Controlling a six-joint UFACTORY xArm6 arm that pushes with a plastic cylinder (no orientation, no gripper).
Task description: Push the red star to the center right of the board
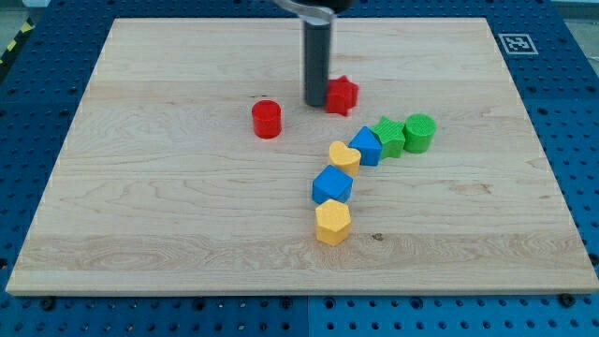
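My tip (316, 103): in the board's (140, 206) upper middle, touching the red star on that block's left.
Red star (343, 95): just right of my tip, well apart from the right edge.
Red cylinder (267, 120): left of and slightly below my tip, standing alone.
Green cylinder (420, 133): right end of a chain, below and right of the red star.
Green star (389, 137): touching the green cylinder's left.
Blue block (367, 147): next along, lower left.
Yellow heart (344, 155): against the blue block's left.
Blue cube (331, 185): just below the heart.
Yellow hexagon (332, 223): chain's end, nearest the bottom edge.
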